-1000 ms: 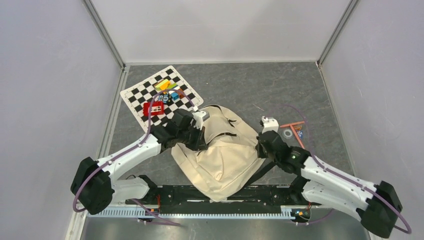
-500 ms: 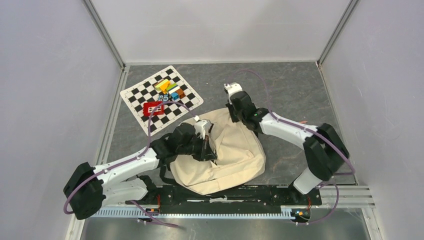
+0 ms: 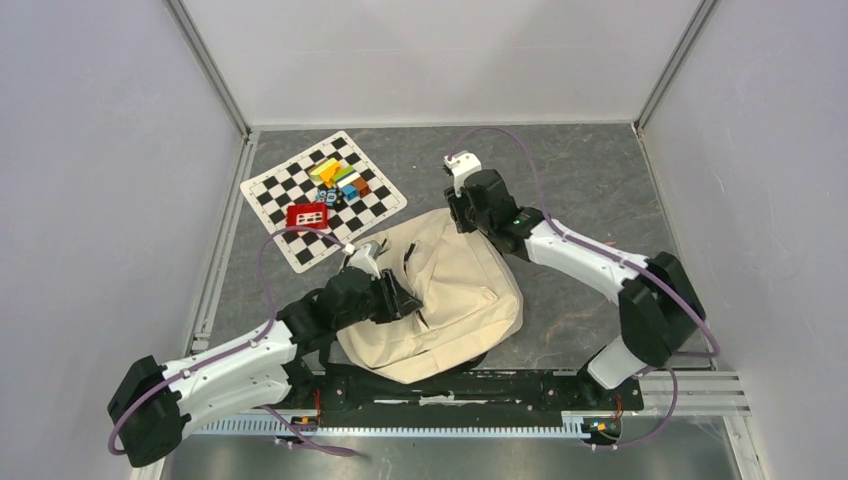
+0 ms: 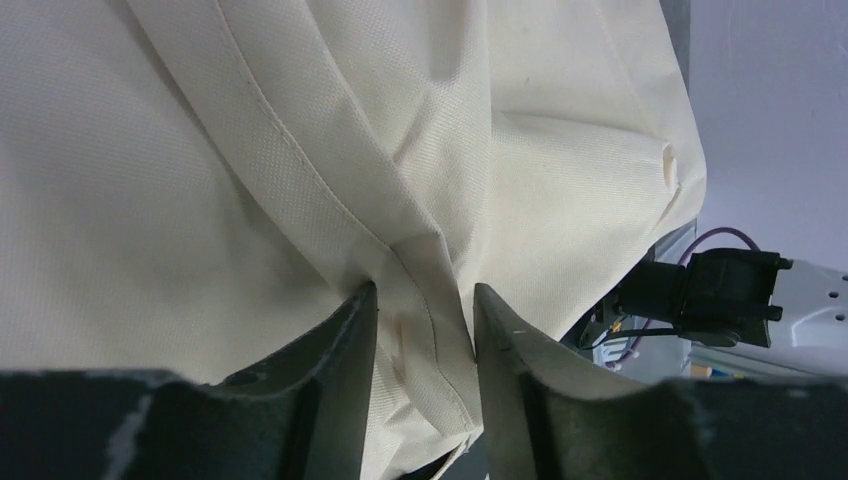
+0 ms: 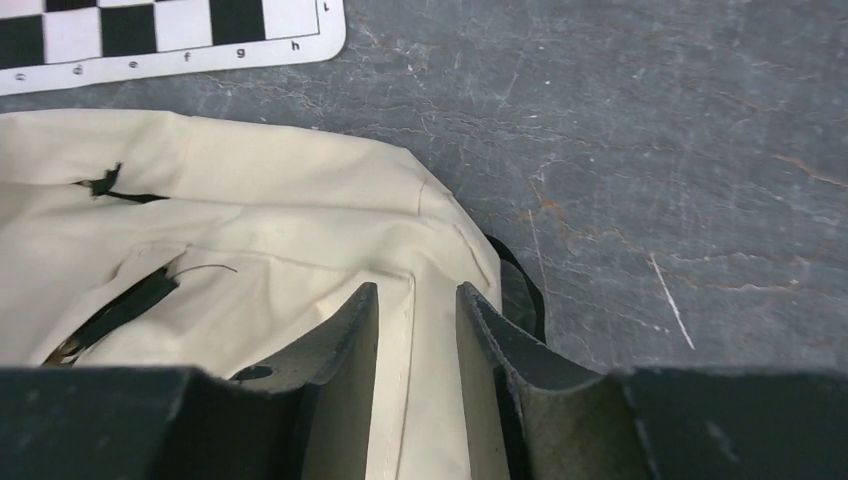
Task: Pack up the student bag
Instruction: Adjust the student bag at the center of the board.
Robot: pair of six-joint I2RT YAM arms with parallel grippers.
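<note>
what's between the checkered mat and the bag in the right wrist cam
Just a bare strip of grey table separates the checkered mat from the student bag; the right wrist view shows it.

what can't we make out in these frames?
- student bag inside: all views, its cream fabric covers it.
- small coloured pieces on chessboard: top view, too small to name.
- left pincer: top view, hidden under its own wrist.
- bag's near part: right wrist view, blocked by right pincer.

Robotics lab test cell: pale panel walls [image 3: 90, 150], aluminium corner posts [image 3: 208, 68], grey tabletop [image 3: 580, 170], checkerboard mat [image 3: 372, 205], left arm [image 3: 235, 350] and right arm [image 3: 580, 258] bolted to slotted rail [image 3: 450, 425].
</note>
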